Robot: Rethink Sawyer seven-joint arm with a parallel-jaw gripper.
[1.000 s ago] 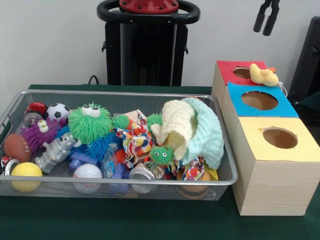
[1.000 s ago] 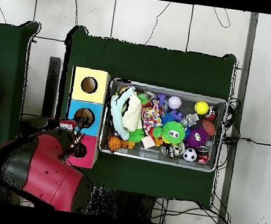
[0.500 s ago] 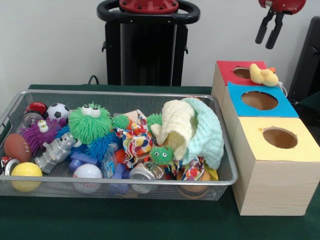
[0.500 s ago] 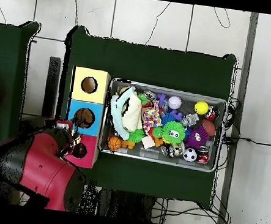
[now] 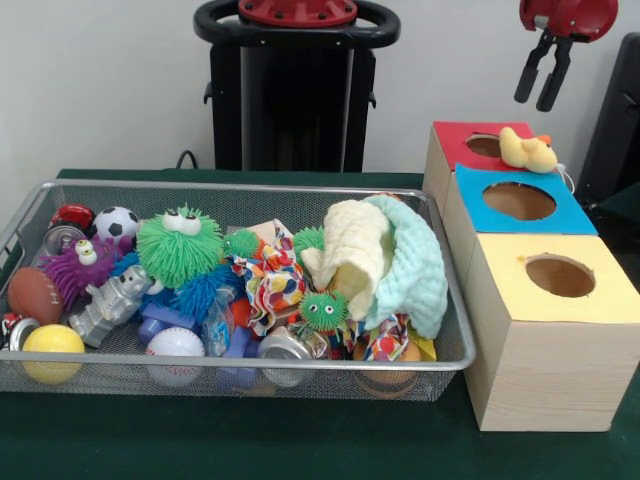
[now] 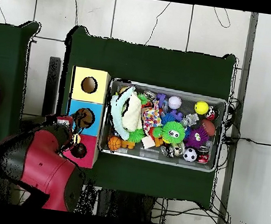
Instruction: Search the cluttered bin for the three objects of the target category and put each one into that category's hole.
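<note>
A wire-mesh bin (image 5: 440, 350) with a thin metal rim is set on the green cloth tabletop (image 5: 300, 440), and it is packed with soft, rubbery and hard things. A bright green spiky rubber creature (image 5: 178, 245) with bulging white eyes is seen near the middle, a smaller green spiky one (image 5: 322, 310) in front of it, and a purple spiky one (image 5: 75, 268) at the left. A cream knitted cloth (image 5: 355, 255) and a pale mint fleecy cloth (image 5: 418, 265) are heaped together at the right end, with a multicoloured printed cloth (image 5: 265, 282) beside them. Round balls are scattered at the left: a smooth yellow ball (image 5: 52, 345), a stitched baseball (image 5: 175, 345), a small soccer ball (image 5: 116, 222) and a brown football (image 5: 33, 293). A silver toy robot (image 5: 110, 302) and a metal can (image 5: 285, 348) lie among them.

Beside the bin stand three pale wooden boxes, each with a round hole: a red-topped box (image 5: 462, 140), a blue-topped box (image 5: 560, 215) and a yellow-topped box (image 5: 600, 300). A small yellow plush duck (image 5: 527, 151), soft and rounded with an orange beak, is seen resting on the red top, just beside its hole.

The hand (image 5: 540, 85) is held in the air above the red-topped box, well clear of the duck. Its two dark fingers (image 5: 526, 78) hang slightly apart, and nothing is gripped or touched by them. In the overhead view the red arm (image 6: 38, 166) covers part of the red-topped box.
</note>
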